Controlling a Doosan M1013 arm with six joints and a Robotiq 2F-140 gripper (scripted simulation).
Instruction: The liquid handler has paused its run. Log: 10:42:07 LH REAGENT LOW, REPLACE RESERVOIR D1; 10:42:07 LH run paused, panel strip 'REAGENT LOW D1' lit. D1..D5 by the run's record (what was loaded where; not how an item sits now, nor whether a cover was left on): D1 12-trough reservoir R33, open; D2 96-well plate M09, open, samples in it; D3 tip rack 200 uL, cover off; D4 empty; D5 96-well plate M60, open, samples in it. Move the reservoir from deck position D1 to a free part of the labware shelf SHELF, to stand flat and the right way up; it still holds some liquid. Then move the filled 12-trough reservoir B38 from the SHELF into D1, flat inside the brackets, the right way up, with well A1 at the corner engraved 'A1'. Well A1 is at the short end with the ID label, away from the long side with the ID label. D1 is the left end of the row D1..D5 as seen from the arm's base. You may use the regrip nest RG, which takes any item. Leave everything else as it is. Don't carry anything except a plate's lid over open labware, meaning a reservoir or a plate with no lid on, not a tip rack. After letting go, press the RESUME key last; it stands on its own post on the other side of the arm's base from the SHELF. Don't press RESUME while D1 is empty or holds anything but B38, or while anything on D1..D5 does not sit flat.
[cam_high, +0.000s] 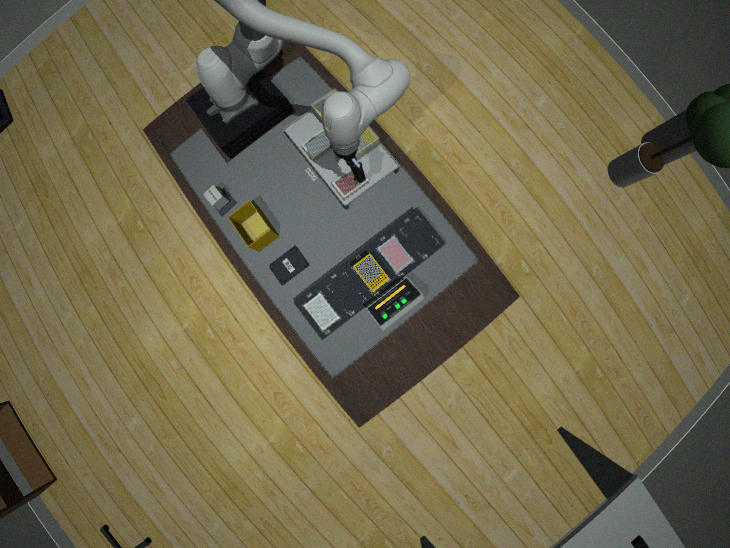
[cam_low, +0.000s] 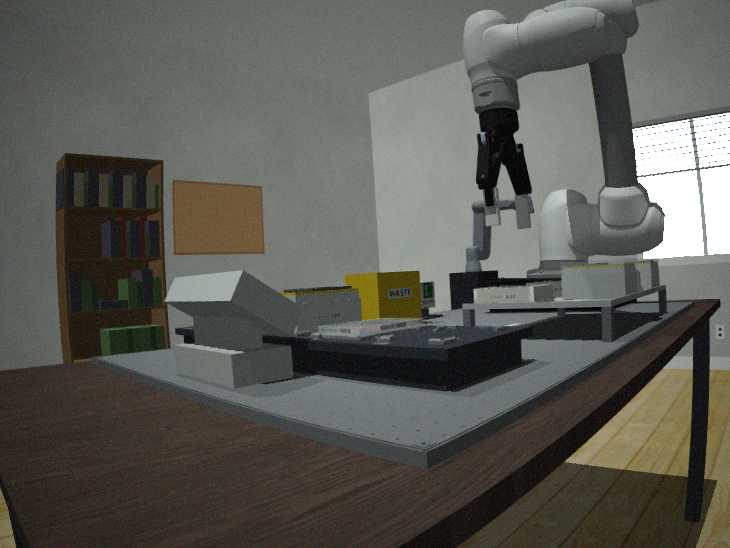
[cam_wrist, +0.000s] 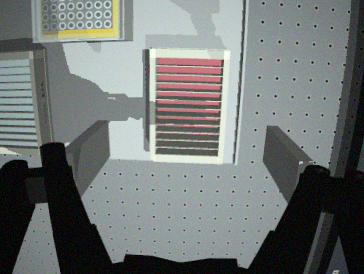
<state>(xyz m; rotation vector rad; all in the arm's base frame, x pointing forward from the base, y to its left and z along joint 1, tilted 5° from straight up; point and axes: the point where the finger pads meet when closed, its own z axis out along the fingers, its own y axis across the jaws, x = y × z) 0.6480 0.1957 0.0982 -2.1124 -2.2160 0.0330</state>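
Note:
My gripper (cam_high: 360, 178) (cam_low: 508, 218) (cam_wrist: 186, 141) is open and empty, high above the shelf. Below, a cream reservoir with red liquid (cam_high: 347, 185) (cam_wrist: 189, 102) (cam_low: 511, 293) lies flat, upright, on the SHELF (cam_high: 299, 126) (cam_wrist: 122, 151) at its deck-side end; its label is too small to read surely. A reservoir with pale blue liquid (cam_high: 318, 146) (cam_wrist: 15, 100) is on the shelf too. D1 (cam_high: 421, 228) is empty. D2 holds a pink plate (cam_high: 395, 254), D3 a yellow tip rack (cam_high: 370, 272), D5 a white plate (cam_high: 321, 312); D4 (cam_high: 346, 290) is empty.
A yellow tip rack (cam_high: 369, 137) (cam_wrist: 80, 34) stands on the shelf beside the reservoirs. The yellow waste bin (cam_high: 253, 227) (cam_low: 377, 294), regrip nest (cam_high: 298, 260) and RESUME post (cam_high: 216, 195) are across the board. The handler panel (cam_high: 386, 311) shows a lit amber strip.

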